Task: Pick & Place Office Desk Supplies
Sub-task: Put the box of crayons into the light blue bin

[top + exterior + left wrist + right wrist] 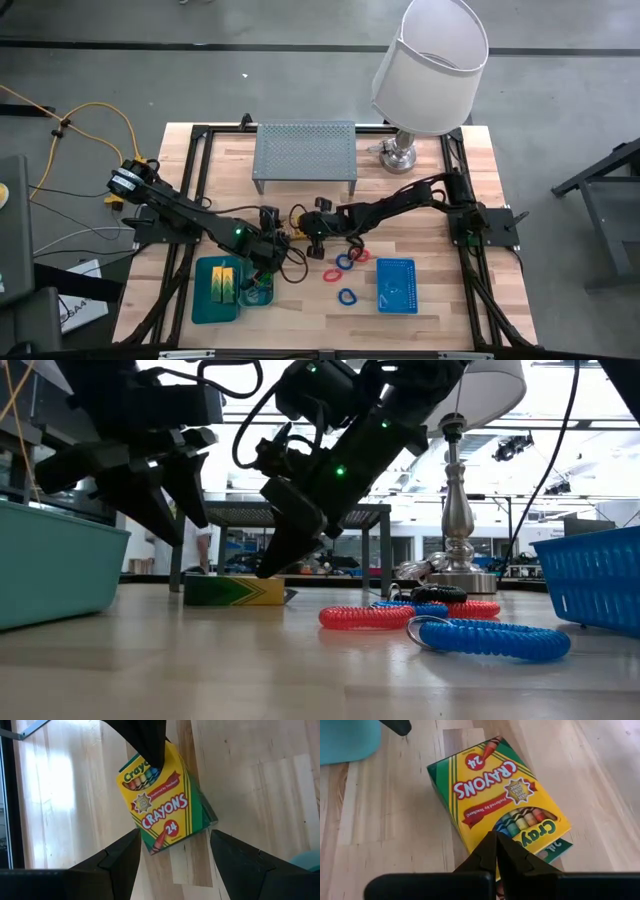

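The crayon box (167,800) lies flat on the table (300,320), printed face up (yellow and green, marked "24"), in front of the grey riser shelf (305,155) and between the two grippers. The right gripper (496,851) has its fingers pressed tight together, with the tips on the box's top end, over the printed row of crayons; it grips nothing. The left gripper (172,851) faces the box's opposite end with its jaws spread wide, one finger to either side of that end, neither visibly touching it.

Just beyond the box on the left arm's side sit two teal trays (205,310), the larger one holding yellow-green blocks (224,281). On the other side of the box lie red and blue band loops (372,617), with a black one behind them in the low view. Further out from the box stands the blue mesh basket (396,286). The lamp (430,65) stands beside the riser shelf.
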Robot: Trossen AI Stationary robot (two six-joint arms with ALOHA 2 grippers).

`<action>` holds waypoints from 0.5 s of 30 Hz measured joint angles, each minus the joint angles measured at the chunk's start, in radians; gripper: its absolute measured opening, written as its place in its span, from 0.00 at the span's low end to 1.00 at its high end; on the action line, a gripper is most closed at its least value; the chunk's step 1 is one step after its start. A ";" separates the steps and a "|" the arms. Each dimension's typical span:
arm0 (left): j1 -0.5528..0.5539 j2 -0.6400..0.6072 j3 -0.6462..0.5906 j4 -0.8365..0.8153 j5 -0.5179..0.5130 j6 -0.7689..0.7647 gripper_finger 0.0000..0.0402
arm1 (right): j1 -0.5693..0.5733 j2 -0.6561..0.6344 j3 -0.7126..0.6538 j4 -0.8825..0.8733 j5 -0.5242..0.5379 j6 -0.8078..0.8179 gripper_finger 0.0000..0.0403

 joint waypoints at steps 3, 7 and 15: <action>0.001 0.000 0.000 0.000 0.000 0.005 0.57 | 0.000 0.000 0.000 -0.002 0.001 0.000 0.00; 0.001 0.000 0.000 0.000 0.000 0.005 0.57 | 0.000 0.000 -0.001 0.024 0.001 0.000 0.00; 0.001 0.000 0.000 0.000 0.000 0.005 0.57 | -0.001 0.002 -0.002 0.051 0.029 -0.002 0.00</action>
